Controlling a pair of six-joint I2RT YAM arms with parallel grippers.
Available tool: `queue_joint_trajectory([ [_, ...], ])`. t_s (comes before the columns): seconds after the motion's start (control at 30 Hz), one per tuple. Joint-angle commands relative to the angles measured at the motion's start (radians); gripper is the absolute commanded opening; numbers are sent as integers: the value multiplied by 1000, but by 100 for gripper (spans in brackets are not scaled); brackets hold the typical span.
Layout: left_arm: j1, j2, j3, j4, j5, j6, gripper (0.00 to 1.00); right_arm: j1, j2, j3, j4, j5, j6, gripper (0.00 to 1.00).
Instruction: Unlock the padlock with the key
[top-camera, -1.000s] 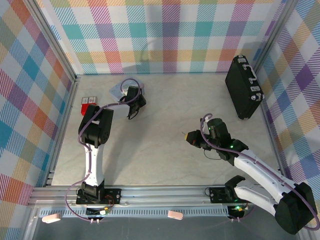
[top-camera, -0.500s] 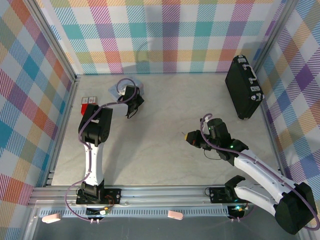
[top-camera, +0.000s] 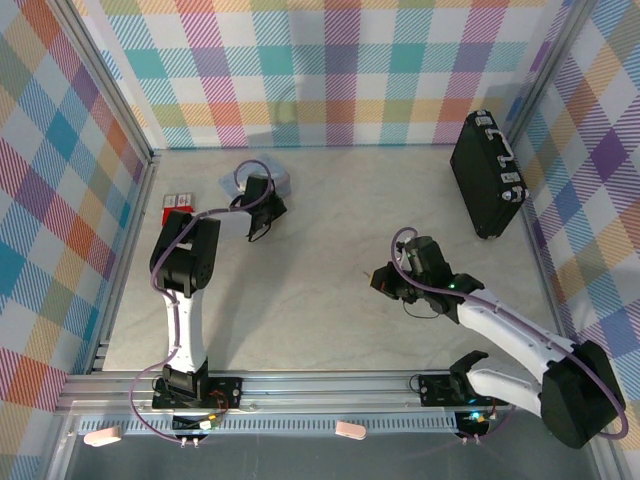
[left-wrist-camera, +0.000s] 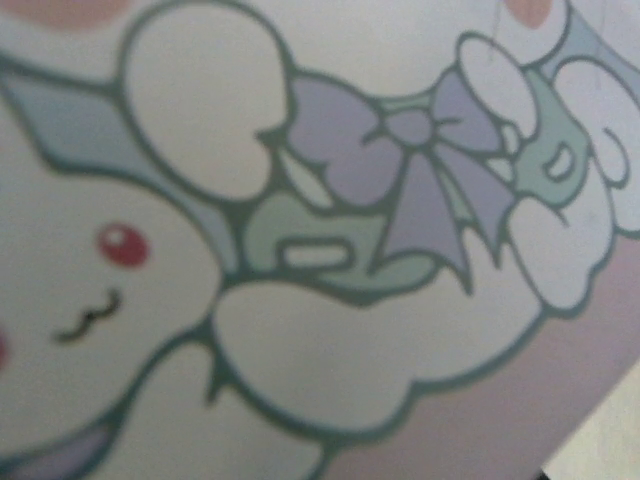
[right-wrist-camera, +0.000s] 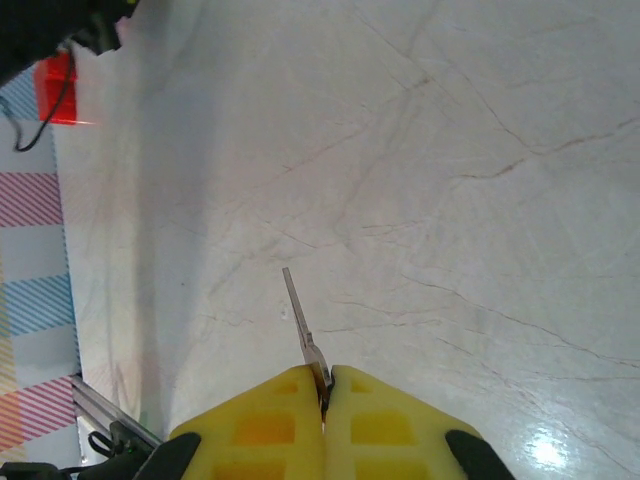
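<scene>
1. The key (right-wrist-camera: 300, 318) is pinched in the right gripper (right-wrist-camera: 325, 388), jaws pressed together on it, with the blade sticking out over bare table (top-camera: 320, 220).
2. I cannot tell where the padlock lies, so I have no bearing to it yet.
3. The blade's long axis aims far-left, toward the left gripper (top-camera: 258, 200), which hangs low over the tin (left-wrist-camera: 330, 350), well apart. I cannot tell how far that one is open.
4. The table is pale and marbled. A red block (right-wrist-camera: 55, 90) sits far left and a black briefcase (top-camera: 488, 175) far right, with checked walls around.
</scene>
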Motion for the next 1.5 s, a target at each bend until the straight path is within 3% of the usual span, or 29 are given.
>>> queue_joint_trajectory([
  [0.0,-43,-70,-48,-89,109,111,3,4,33,44,-12,4,24,0],
  [0.17,-136,-128,-78,-150,156,170,3,4,58,38,3,17,39,0],
  [0.3,-194,-134,-62,-176,292,173,3,0,81,15,48,8,76,0],
  [0.5,-312,-154,-58,-255,311,242,3,0,104,0,72,27,119,0],
  [0.77,-341,-210,-171,-214,369,267,8,-2,98,-15,86,35,119,0],
  [0.87,-341,-225,-200,-209,404,294,16,-2,108,-12,97,36,120,0],
  [1.03,-338,-266,-256,-171,377,322,27,-2,115,2,101,39,115,0],
  [1.3,-322,-356,-427,16,220,243,43,-2,97,-3,94,24,107,0],
  [1.47,-322,-338,-462,130,223,183,46,-2,94,-2,96,13,104,0],
])
